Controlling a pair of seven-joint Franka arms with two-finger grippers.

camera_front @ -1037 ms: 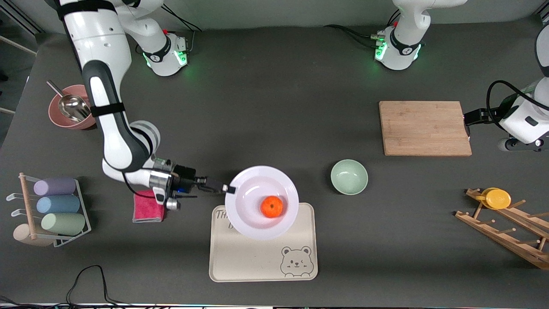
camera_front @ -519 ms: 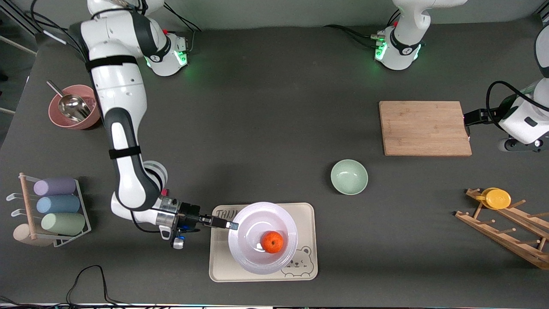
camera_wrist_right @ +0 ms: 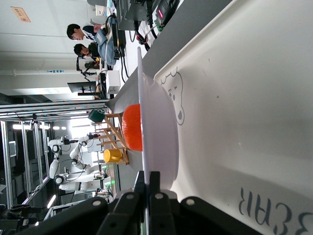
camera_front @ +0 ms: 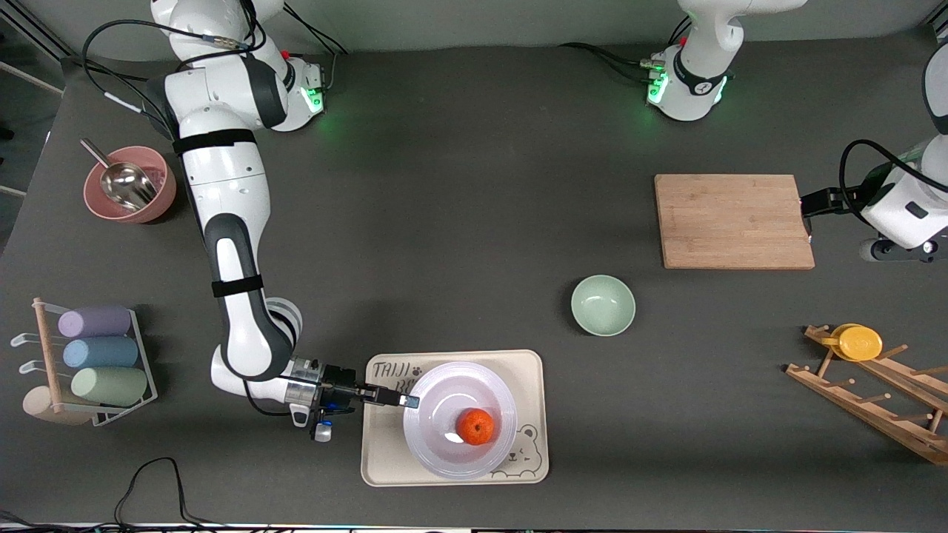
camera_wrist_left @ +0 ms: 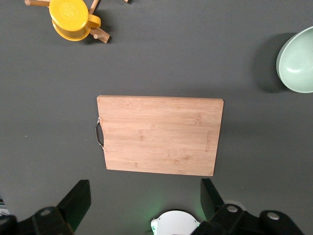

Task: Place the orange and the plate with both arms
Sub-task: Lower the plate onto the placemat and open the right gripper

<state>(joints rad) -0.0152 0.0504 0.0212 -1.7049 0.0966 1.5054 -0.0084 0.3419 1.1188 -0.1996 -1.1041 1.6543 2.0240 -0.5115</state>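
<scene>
1. The right arm reached from its base down the surface, elbow bent low and forearm level, so that the right claw sat at the edge of the beige bear-print tray toward the right arm's end.
2. The right claw was clenched on the rim of the plate; in the right wrist view its two fingers pinched the thin white rim between them.
3. The plate extended from that claw over the tray, level or nearly so; whether it touched the tray I could not tell.
4. One orange sat in the well of the plate, toward the side away from the right claw, and showed in the right wrist view as a bright bulge above the rim.
5. The left arm waited at its own end of the surface, wrist turned down, with the left claw released, its two dark fingers spread wide.
6. The left claw hung just past the handle edge of one wooden cutting board, gripping nothing.
7. Counted: one plate, one orange, one tray, one cutting board.
8. One pale green bowl stood between the two claws, nearer the right one.
9. One yellow cup rested on one wooden rack, near the left claw.
</scene>
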